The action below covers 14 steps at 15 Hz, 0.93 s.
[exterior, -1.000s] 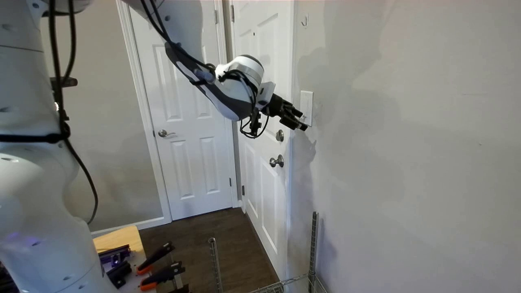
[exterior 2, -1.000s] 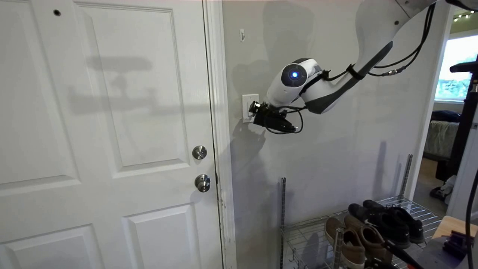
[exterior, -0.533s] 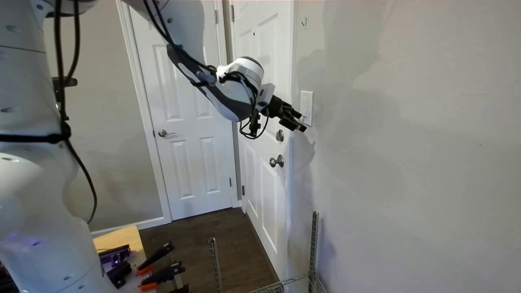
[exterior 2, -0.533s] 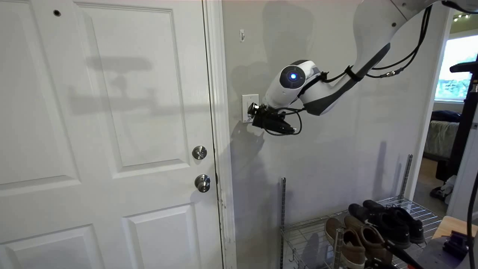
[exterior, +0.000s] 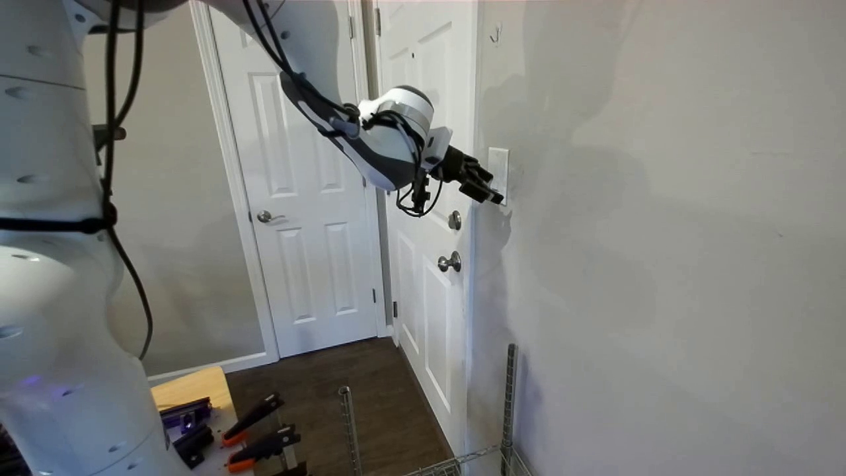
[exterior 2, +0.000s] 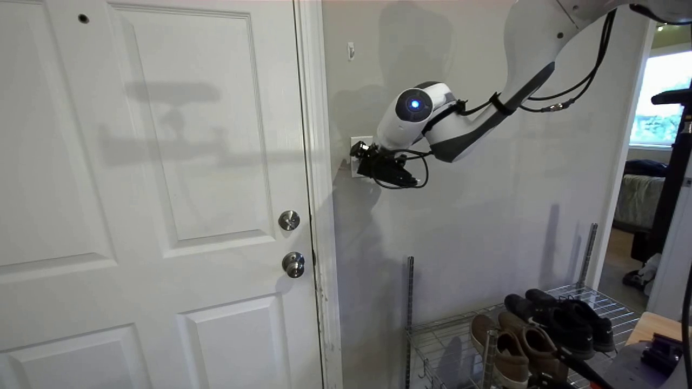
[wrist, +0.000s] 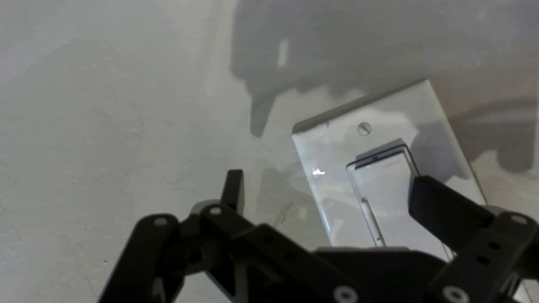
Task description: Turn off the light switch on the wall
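Two blk fingers [wrist: 446, 213], spread, nr wht light switch [wrist: 391, 198], gry wall [wrist: 147, 126]

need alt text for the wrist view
An open black tool before a white light switch on a grey wall, one finger hiding part of the rocker; contact is unclear. The switch appears tilted, a screw above the rocker.

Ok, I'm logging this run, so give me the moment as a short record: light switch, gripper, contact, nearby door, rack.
Light switch: white, paddle style, on the wall; whether on or off cannot be told
Gripper: open; in the wrist view one jaw overlaps the switch, the other the wall
Contact with switch: cannot be told
Panelled door: white, with deadbolt above round doorknob
Wire rack: brown shoes and black shoes on it
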{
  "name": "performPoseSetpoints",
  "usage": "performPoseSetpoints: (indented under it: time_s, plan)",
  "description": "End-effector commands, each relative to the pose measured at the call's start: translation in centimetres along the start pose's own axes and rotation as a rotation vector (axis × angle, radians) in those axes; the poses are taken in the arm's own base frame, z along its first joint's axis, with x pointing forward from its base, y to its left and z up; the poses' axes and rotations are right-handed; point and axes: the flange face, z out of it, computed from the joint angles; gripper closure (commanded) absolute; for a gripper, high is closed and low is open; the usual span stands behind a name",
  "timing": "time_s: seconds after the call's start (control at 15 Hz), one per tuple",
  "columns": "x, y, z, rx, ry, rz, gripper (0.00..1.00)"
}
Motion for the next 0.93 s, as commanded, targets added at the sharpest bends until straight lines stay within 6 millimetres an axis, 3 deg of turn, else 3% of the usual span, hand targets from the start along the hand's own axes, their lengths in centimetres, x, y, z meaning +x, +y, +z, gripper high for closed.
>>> performPoseSetpoints:
  time_s: [0.0,0.27,0.87]
  plan:
    - [0.7,1.6,2.6,-0.062,-0.016,0.023,0.00]
    - [0.9,3.4,3.6,-0.092,-0.042,0.062,0.00]
    - [-1.1,2.2,-2.4,0.054,-0.156,0.027,0.00]
